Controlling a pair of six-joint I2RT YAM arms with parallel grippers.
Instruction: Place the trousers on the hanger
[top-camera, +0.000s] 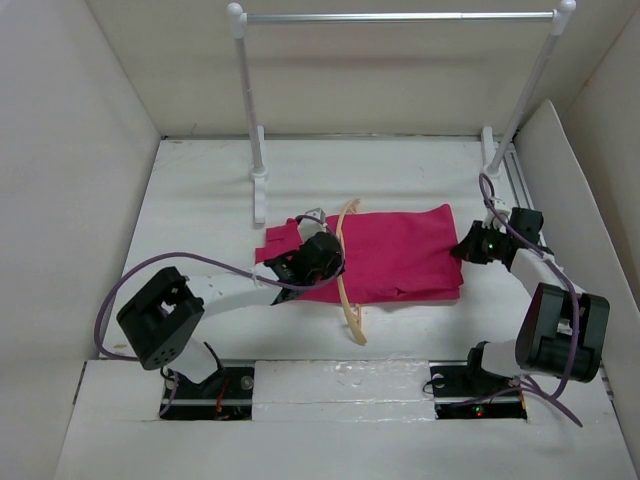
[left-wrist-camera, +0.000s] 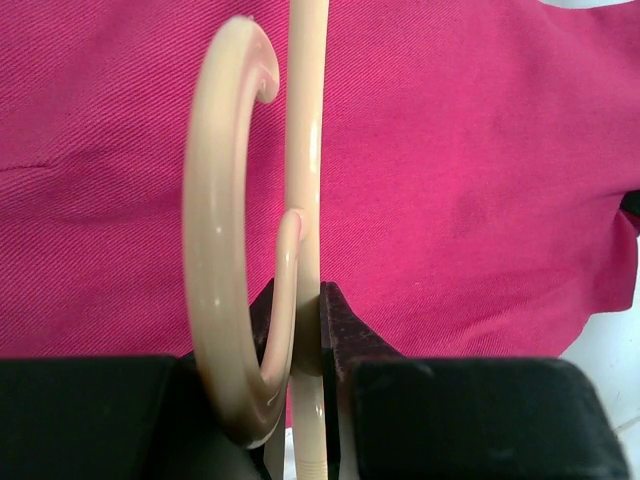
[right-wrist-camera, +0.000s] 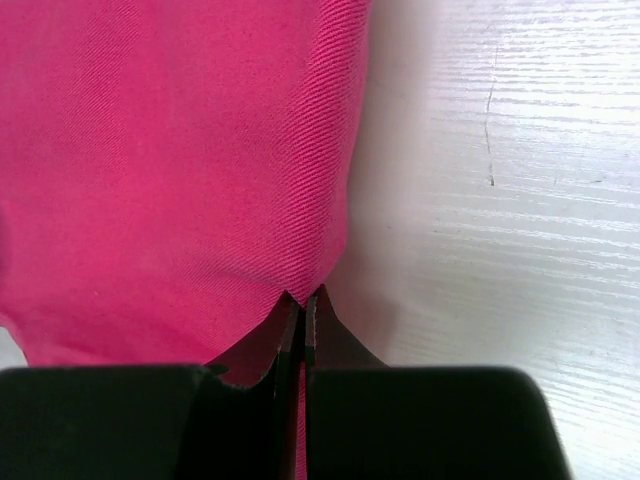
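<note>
Trousers (top-camera: 400, 250) looked soft, light and floppy, best pinched at an edge, as the right gripper (right-wrist-camera: 302, 310) did with closed jaws; the left gripper (left-wrist-camera: 305, 330) clamped the stiff, slick hanger (left-wrist-camera: 215, 250).

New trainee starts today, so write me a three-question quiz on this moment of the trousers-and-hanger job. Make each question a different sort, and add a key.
1. True or false: the hanger hangs from the rail at the back.
2. Multiple choice: what is the left gripper shut on? A) the hanger B) the trousers C) nothing
3. Fill in: seen from the top camera, the right gripper pinches the trousers at their ____ edge.

Key
1. False: it lies across the trousers on the table.
2. A
3. right
</note>
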